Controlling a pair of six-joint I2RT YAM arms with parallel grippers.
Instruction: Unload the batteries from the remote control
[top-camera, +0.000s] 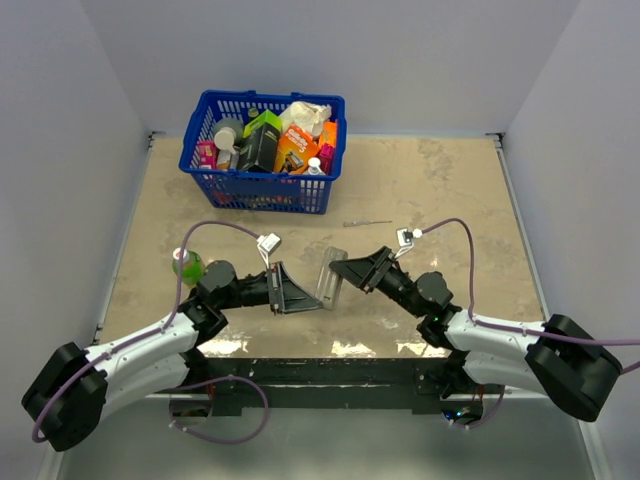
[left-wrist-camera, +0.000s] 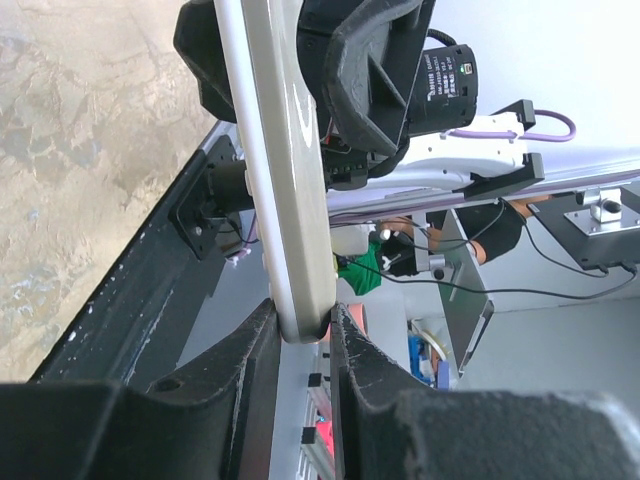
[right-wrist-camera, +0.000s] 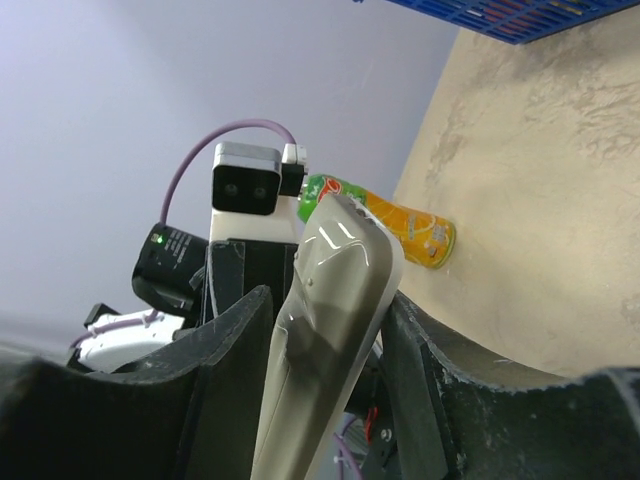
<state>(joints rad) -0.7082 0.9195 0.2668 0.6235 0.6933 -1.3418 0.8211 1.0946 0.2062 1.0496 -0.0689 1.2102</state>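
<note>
Across most of the top view a tan table (top-camera: 430, 190) is seen. At its upper left a blue basket (top-camera: 262, 185) is set, filled with boxes and bottles. Low in the middle of that frame, the remote control (top-camera: 330, 277) is held up off the table between the two arms. One end is pinched by the left gripper (left-wrist-camera: 300, 345), whose fingers are closed almost all the way on the thin edge. The other end is between the fingers of the right gripper (right-wrist-camera: 330, 340), which is part open and not yet closed on it. The batteries cannot be seen in any view, and where the battery side faces cannot be told. A green and orange bottle (top-camera: 186, 263) is seen at the left edge, and a thin grey stick (top-camera: 367, 223) is seen right of the basket, well apart from the remote.

The remote is judged to be light, stiff and smooth, so it could slip or turn if gripped loosely. It is best held by its long side edges near one end, so the back is kept free. The batteries are judged small, round and quick to roll away.
</note>
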